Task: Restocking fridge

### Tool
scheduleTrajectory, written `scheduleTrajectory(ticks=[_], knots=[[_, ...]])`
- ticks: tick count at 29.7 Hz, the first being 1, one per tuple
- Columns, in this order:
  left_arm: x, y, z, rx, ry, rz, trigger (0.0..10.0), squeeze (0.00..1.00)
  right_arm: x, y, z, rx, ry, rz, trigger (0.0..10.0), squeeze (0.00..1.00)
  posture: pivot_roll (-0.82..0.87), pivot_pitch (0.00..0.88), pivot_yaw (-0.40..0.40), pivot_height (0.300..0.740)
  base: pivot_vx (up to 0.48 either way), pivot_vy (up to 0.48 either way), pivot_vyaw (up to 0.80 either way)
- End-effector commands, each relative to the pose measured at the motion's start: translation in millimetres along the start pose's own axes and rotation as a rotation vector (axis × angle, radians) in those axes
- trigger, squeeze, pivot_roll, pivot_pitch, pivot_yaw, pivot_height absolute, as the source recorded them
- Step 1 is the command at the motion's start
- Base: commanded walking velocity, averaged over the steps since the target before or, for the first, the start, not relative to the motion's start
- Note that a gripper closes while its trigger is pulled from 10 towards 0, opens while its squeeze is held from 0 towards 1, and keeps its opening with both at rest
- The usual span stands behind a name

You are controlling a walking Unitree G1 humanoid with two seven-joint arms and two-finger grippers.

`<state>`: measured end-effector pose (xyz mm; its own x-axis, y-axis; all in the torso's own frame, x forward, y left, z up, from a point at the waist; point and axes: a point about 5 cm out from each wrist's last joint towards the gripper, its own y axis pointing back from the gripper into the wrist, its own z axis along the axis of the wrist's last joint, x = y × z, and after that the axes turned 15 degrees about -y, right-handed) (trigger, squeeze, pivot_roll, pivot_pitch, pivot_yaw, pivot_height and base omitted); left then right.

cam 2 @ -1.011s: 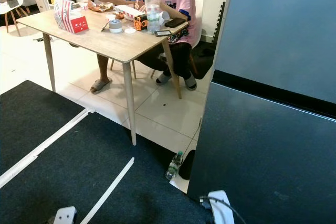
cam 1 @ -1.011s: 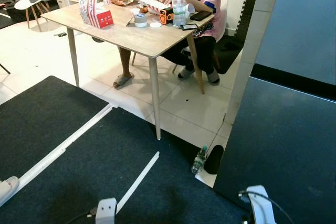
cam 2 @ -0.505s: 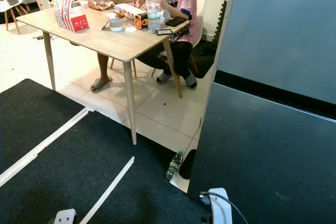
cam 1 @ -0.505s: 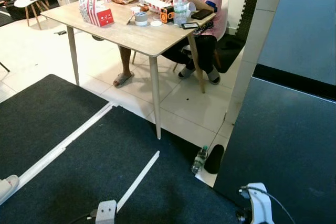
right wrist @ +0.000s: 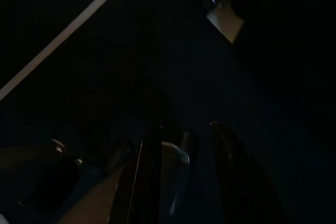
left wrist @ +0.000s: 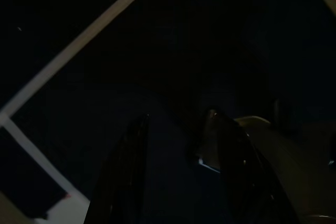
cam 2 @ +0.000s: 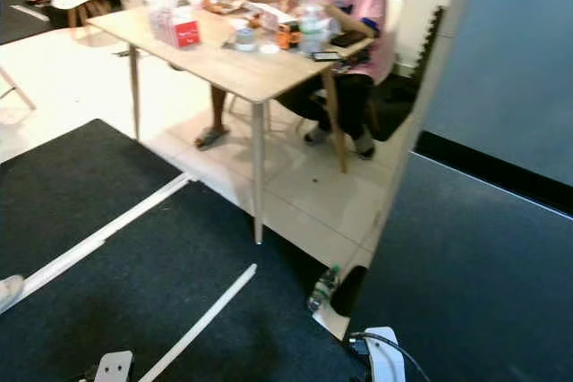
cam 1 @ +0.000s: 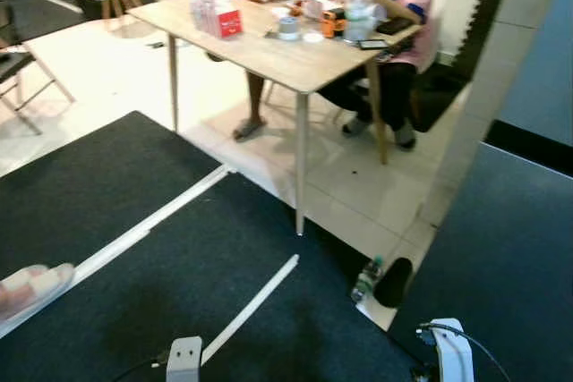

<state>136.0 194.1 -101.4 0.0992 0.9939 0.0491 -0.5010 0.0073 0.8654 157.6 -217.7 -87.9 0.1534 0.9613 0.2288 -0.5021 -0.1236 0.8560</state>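
— White tile and dark carpet (cam 1: 134, 248) marked with white tape lines (cam 1: 251, 306) spread out below my head camera. What would I restock with?

— From the left eye, the likeliest thing is the small water bottle (cam 1: 365, 280) on the floor at the carpet's edge, just beside a black object (cam 1: 394, 282) and the dark panel (cam 1: 501, 257) on my right, which may be the fridge. Past it stands a wooden table (cam 1: 295, 55) with a red-and-white carton (cam 1: 218, 17), a tall bottle (cam 1: 358, 11) and two people seated behind it.

— How would that small bottle handle?

— I judge it light, thin-walled plastic, smooth and easy to dent or tip. I would close around its middle, below the cap, with a modest squeeze.

— And the right eye?

— Same scene: bottle (cam 2: 323, 288) on the floor, well apart from my arms, which hang low.

— The wrists?

— Left wrist view is very dark; my left gripper (left wrist: 176, 145) hangs over carpet, fingers spread with nothing between. In the right wrist view my right gripper (right wrist: 184, 150) is likewise parted and empty.

— What changed against a second ago?

— My view has swung left: table and bottle sit further right in the left eye, a foot in a pale sandal (cam 1: 31, 285) shows more, and the picture is blurred. That is my own turning, not the things moving.
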Motion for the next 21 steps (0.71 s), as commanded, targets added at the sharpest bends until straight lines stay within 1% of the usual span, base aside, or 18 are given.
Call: scheduleTrajectory(ticks=[1, 3, 10, 11, 18, 21], knots=[[-3.4, -1.0, 2.4, -0.008, 0.025, -0.001, 10.0, 0.0, 4.6, -1.7, 4.5, -0.006, 0.006, 0.018, 10.0, 0.0, -0.04, 0.0, -0.017, 0.74, 0.0, 0.0, 0.78], [-4.1, -1.7, 5.9, -0.022, 0.049, -0.004, 10.0, 0.0, 5.9, -2.3, 6.1, -0.008, 0.008, 0.021, 10.0, 0.0, -0.04, 0.0, -0.012, 0.74, 0.0, 0.0, 0.78], [-1.9, -0.6, 1.1, -0.003, 0.054, 0.001, 10.0, 0.0, 6.0, -2.3, 6.2, -0.007, 0.009, 0.024, 10.0, 0.0, -0.04, 0.0, -0.017, 0.74, 0.0, 0.0, 0.78], [-1.1, 0.3, -2.8, 0.009, 0.058, 0.002, 10.0, 0.0, 4.0, -1.4, 4.5, -0.003, 0.007, 0.022, 10.0, 0.0, -0.04, 0.0, -0.017, 0.74, 0.0, 0.0, 0.79], [-0.5, 1.0, -5.7, 0.017, 0.063, 0.0, 10.0, 0.0, -0.3, 0.3, 0.7, 0.005, 0.007, 0.009, 10.0, 0.0, -0.05, 0.0, -0.017, 0.74, 0.0, 0.0, 0.79], [-0.9, 1.2, -6.7, 0.016, 0.069, -0.005, 10.0, 0.0, -0.9, 0.4, -0.8, 0.001, 0.002, -0.003, 10.0, 0.0, -0.05, 0.0, -0.01, 0.74, 0.0, 0.0, 0.49]])
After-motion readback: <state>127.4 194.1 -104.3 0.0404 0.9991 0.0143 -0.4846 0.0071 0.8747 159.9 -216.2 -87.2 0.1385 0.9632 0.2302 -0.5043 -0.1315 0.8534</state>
